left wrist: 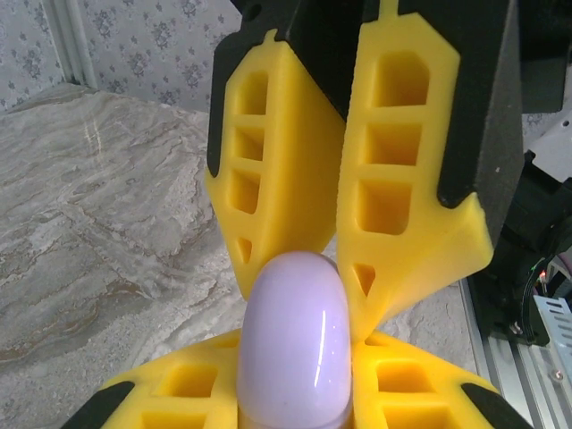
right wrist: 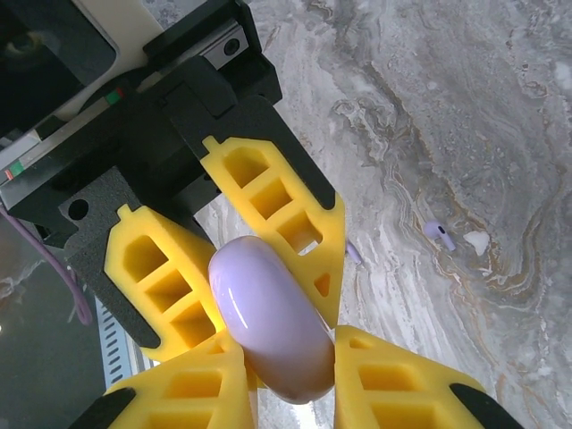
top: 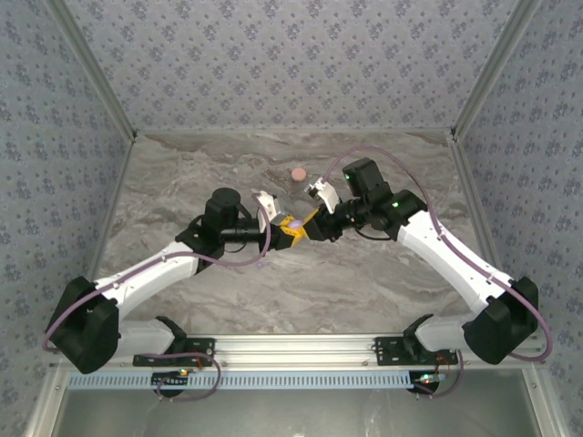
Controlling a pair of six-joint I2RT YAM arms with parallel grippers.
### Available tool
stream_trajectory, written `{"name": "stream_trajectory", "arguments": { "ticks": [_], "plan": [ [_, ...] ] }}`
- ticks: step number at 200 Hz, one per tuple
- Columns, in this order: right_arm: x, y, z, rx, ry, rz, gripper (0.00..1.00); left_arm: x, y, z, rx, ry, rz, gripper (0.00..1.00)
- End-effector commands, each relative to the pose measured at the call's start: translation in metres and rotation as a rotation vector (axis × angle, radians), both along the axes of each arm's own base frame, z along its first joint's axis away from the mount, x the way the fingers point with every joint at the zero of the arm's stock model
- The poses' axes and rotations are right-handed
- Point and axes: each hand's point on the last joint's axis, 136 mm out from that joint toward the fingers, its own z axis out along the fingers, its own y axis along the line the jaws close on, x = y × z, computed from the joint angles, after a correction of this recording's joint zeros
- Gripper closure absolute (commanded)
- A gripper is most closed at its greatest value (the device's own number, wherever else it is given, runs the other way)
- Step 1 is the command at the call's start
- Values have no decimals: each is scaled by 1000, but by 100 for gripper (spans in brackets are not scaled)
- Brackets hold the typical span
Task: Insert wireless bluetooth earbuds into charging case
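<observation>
Left gripper (top: 289,229) reaches in from the left to mid-desk (top: 182,182) and is clamped on the lavender case (left wrist: 295,349). The case is held up off the desk, caught between both grippers. Right gripper (top: 310,221) comes in from the right, tip to tip with the left one, and is closed on the same case. Right wrist view: one lavender earbud (right wrist: 438,234) lies loose on the desk, apart from the case. A pink disc (top: 298,172) sits just beyond the grippers, toward the far edge.

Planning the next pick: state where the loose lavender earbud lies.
In the right wrist view, the lavender earbud lies on the marble table, up and right of the held lavender case.
</observation>
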Motion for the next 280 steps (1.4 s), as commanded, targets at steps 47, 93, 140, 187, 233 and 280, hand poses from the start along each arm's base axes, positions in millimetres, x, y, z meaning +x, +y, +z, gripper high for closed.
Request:
{"name": "stream_trajectory", "arguments": {
  "ticks": [47,93,140,187,233,280],
  "plan": [
    [9,-4,17,31,-65,-47,82,4,-10,30,-68,-44,1,72],
    [12,-6,19,37,-68,-62,82,6,-7,29,-69,-43,17,66],
    [13,-7,19,36,-65,-68,82,9,-5,31,-76,-42,31,65],
    [16,-10,19,33,-66,-81,82,9,-4,32,-79,-38,32,64],
    [17,-11,21,39,-70,-87,82,9,-3,32,-80,-36,33,62],
    [14,-9,22,47,-62,-74,82,5,-3,35,-90,-42,7,66]
  ]
}}
